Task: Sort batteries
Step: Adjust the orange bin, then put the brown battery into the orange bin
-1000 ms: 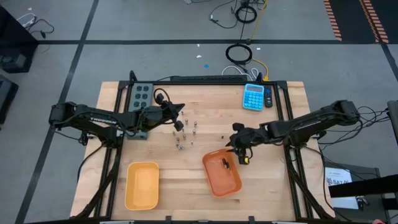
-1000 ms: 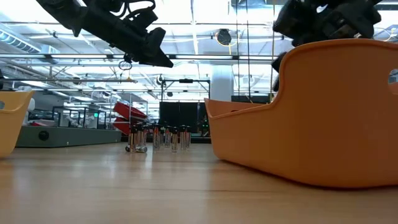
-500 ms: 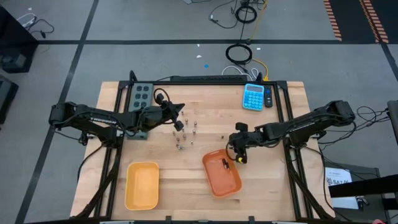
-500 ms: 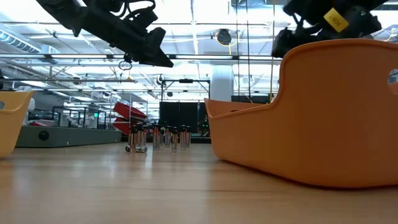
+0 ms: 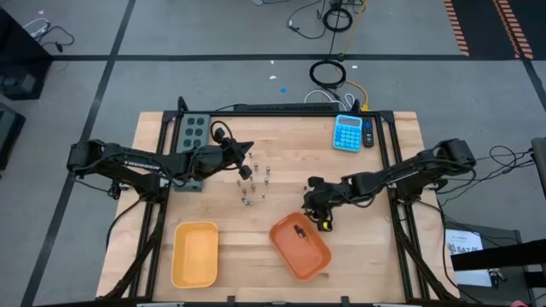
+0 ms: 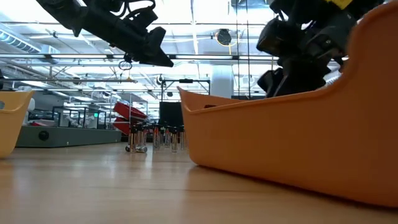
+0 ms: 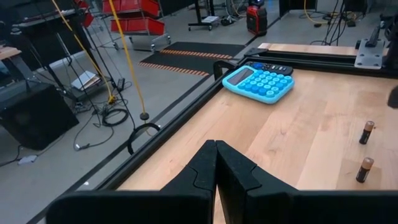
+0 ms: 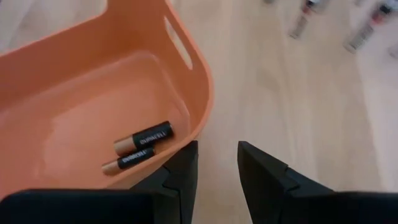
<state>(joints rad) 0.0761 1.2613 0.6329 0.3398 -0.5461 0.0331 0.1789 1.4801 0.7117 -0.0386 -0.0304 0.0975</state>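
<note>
Several batteries (image 5: 253, 182) stand or lie in a loose cluster at mid-table; they also show in the low view (image 6: 155, 138). Two more batteries (image 8: 142, 147) lie in the orange tray (image 5: 300, 249). My right gripper (image 5: 317, 210) is low at the tray's far right corner, its fingers a little apart with nothing between them (image 8: 217, 171). My left gripper (image 5: 247, 164) hangs shut and empty above the table, just left of the cluster (image 7: 216, 163). My right gripper's one finger (image 8: 180, 167) lies against the outer wall of the orange tray near its corner (image 8: 200, 127), coming from the table's right side. The finger itself hides the exact place of touch. The tray rests flat on the table.
A yellow tray (image 5: 194, 253) stands near the front left. A blue calculator (image 5: 347, 132) lies at the back right and a grey power strip (image 5: 191, 130) at the back left. Two batteries (image 7: 365, 133) stand in front of the left wrist camera. Bare wood lies between the trays.
My right gripper has gone toward the table's left edge, low along the orange tray's far side. The tray has slid a little toward the near left and turned about, its far end swinging left. The two batteries have stayed inside it.
</note>
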